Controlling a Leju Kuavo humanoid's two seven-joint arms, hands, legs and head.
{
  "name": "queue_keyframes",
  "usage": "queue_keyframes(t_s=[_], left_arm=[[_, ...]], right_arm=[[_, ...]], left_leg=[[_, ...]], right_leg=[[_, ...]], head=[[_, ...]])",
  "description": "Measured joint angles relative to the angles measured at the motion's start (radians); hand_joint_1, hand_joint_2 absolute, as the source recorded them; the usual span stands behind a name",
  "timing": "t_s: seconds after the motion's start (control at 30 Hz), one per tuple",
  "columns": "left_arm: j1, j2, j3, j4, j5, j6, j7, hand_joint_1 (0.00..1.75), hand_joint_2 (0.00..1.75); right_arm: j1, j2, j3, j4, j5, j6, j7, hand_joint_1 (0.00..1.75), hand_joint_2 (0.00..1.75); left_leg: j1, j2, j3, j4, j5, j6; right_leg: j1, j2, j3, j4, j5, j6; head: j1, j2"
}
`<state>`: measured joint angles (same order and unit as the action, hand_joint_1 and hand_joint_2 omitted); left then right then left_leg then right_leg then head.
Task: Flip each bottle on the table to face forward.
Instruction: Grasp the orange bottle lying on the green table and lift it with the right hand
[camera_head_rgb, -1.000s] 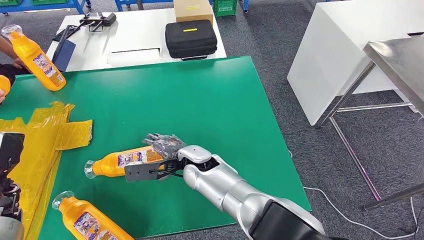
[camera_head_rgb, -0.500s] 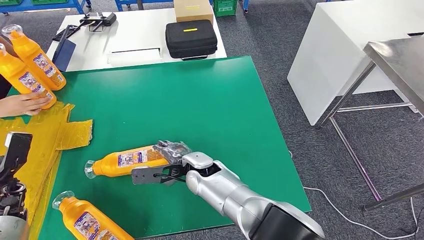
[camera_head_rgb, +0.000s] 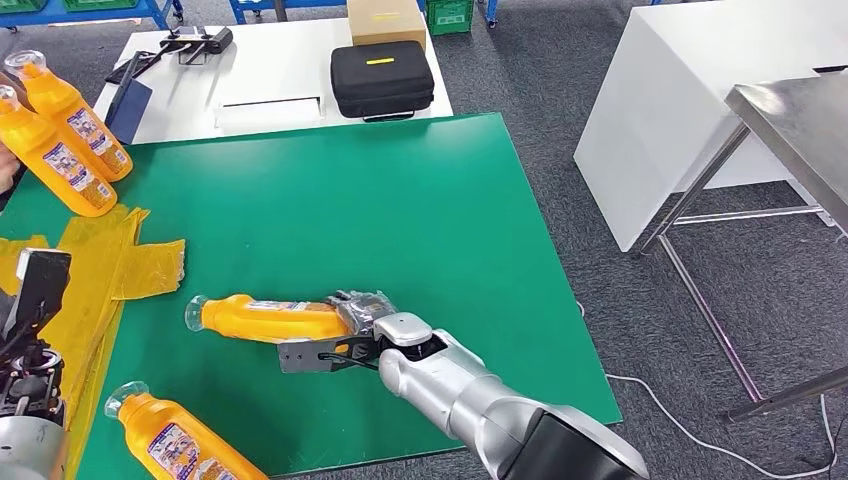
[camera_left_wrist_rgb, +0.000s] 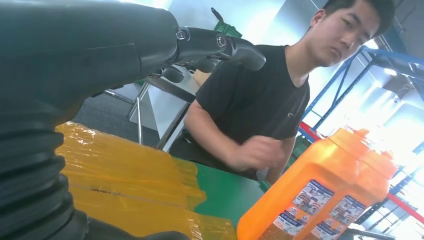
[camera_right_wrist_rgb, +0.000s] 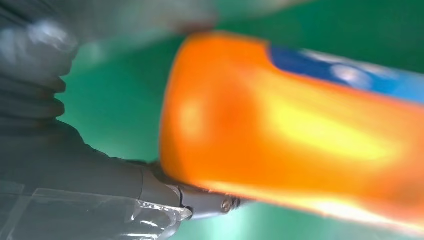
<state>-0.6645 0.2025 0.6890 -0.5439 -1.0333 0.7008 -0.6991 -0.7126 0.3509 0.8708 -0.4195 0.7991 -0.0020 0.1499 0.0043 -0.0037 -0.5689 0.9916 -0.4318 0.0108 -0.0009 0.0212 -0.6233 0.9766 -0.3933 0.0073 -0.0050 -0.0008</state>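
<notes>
Orange bottle (camera_head_rgb: 268, 318) lying mid green table (camera_head_rgb: 400, 200), right robot hand (camera_head_rgb: 362, 312) clamped on its base, open mat beyond

No legible text on bottle labels (camera_head_rgb: 72, 165)

Glossy orange plastic bottle (camera_head_rgb: 270, 319); matt green table (camera_head_rgb: 400, 200); crinkled yellow film (camera_head_rgb: 100, 270).

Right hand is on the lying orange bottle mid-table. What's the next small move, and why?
Probably tip it up onto its base. The right hand grips the base end of the lying orange plastic bottle on the green table mat, and only a thin strip of its label shows along the upper edge, so the label does not yet face forward.
</notes>
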Motion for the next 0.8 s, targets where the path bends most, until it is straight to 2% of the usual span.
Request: queue_keyframes(t_s=[0.6, 0.73, 0.8], left_arm=[[0.004, -0.008, 0.000, 0.004, 0.019, 0.000, 0.007, 0.00, 1.75], [0.004, -0.008, 0.000, 0.004, 0.018, 0.000, 0.007, 0.00, 1.75], [0.004, -0.009, 0.000, 0.005, 0.012, 0.000, 0.010, 0.00, 1.75]], right_arm=[[-0.003, -0.005, 0.047, 0.033, 0.081, -0.016, 0.071, 1.75, 1.75], [-0.003, -0.005, 0.048, 0.036, 0.079, -0.017, 0.071, 0.00, 1.75], [-0.004, -0.006, 0.048, 0.037, 0.075, -0.014, 0.069, 0.00, 0.87]], left_leg=[[0.000, 0.000, 0.000, 0.000, 0.000, -0.001], [0.000, 0.000, 0.000, 0.000, 0.000, -0.001], [0.000, 0.000, 0.000, 0.000, 0.000, -0.001]], right_leg=[[0.000, 0.000, 0.001, 0.000, 0.000, 0.000], [0.000, 0.000, 0.001, 0.000, 0.000, 0.000], [0.000, 0.000, 0.000, 0.000, 0.000, 0.000]], head=[[0.000, 0.000], [0.000, 0.000], [0.000, 0.000]])
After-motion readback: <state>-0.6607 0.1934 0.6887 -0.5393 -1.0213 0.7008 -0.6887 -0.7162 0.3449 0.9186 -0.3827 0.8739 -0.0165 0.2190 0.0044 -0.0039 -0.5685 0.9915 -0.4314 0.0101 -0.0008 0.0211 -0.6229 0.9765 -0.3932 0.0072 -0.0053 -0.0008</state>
